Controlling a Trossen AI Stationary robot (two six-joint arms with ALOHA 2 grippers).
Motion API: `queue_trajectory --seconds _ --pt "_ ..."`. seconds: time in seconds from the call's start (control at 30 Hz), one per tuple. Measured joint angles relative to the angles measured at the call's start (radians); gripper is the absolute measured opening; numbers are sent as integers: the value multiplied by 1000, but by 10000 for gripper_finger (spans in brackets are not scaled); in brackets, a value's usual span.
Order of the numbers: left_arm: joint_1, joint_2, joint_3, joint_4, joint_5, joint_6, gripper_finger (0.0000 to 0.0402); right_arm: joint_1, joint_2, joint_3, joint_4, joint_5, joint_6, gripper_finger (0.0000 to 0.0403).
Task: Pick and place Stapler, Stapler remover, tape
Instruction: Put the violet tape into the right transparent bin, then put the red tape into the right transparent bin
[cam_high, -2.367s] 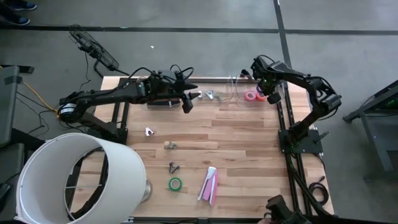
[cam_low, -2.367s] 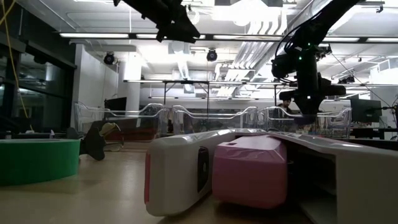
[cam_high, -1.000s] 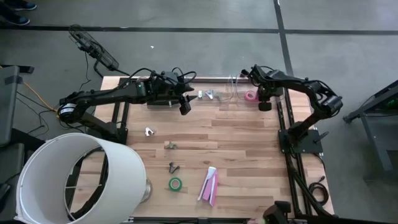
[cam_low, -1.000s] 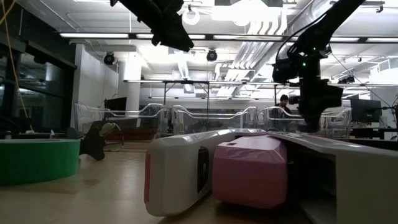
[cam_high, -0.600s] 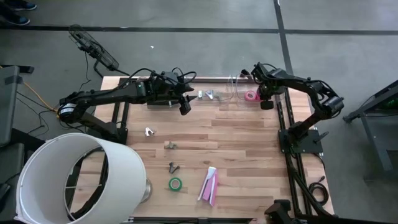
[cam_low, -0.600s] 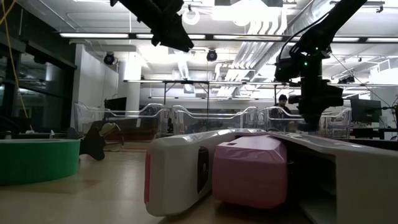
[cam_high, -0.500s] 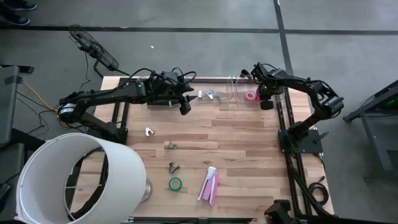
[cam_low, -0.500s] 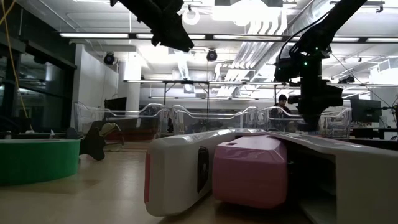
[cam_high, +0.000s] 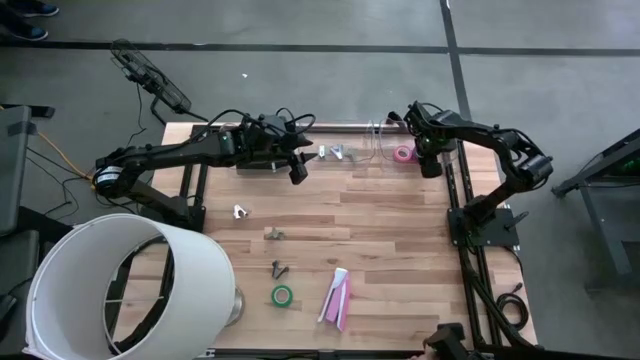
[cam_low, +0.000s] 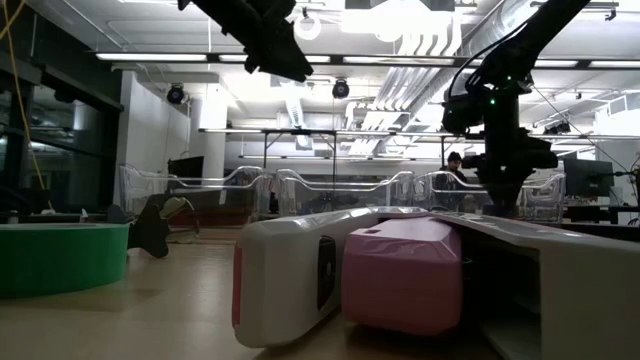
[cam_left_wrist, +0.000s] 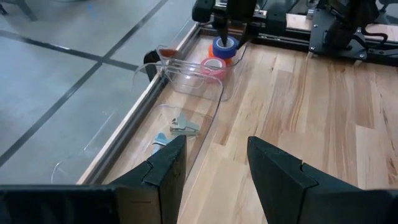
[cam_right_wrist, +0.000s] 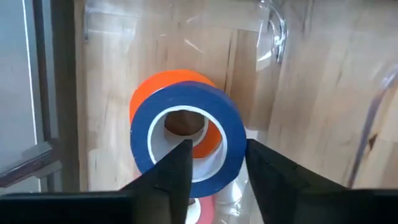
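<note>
A blue-purple tape roll (cam_right_wrist: 186, 124) lies on top of an orange roll (cam_right_wrist: 163, 88) in the clear container (cam_high: 385, 142) at the table's far right. A pink roll (cam_high: 403, 153) lies beside them. My right gripper (cam_right_wrist: 217, 152) points down over the blue roll, open. One finger stands over the roll's hole and the other outside its wall. My left gripper (cam_left_wrist: 214, 155) hangs open and empty above the table's far middle (cam_high: 297, 172). The pink-and-white stapler (cam_high: 337, 297), a green tape roll (cam_high: 282, 295) and small stapler removers (cam_high: 279, 268) lie on the near half of the table.
A second clear tray (cam_left_wrist: 180, 127) left of the container holds small metal pieces. A large white drum (cam_high: 130, 290) stands at the near left corner. Two more removers (cam_high: 240, 211) (cam_high: 275, 233) lie on the left half, and bare wood (cam_high: 380, 230) spans the middle.
My right gripper has stayed over the tape stack and rolled slightly about its own pointing line. My left gripper has sunk slightly. Everything else has kept still.
</note>
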Motion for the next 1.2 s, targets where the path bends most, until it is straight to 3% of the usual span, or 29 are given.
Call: queue_trajectory --seconds 0.2,0.37,0.97,1.2 --pt "0 0 0 4 0 0 168 0 0 0 31 3 -52 189" --pt "0 0 0 4 0 12 168 0 -2 15 38 23 -140 211" --pt "0 0 0 5 0 19 168 1 -117 15 58 93 -340 217" --pt "0 0 0 4 0 19 168 38 -164 15 192 110 -584 211"
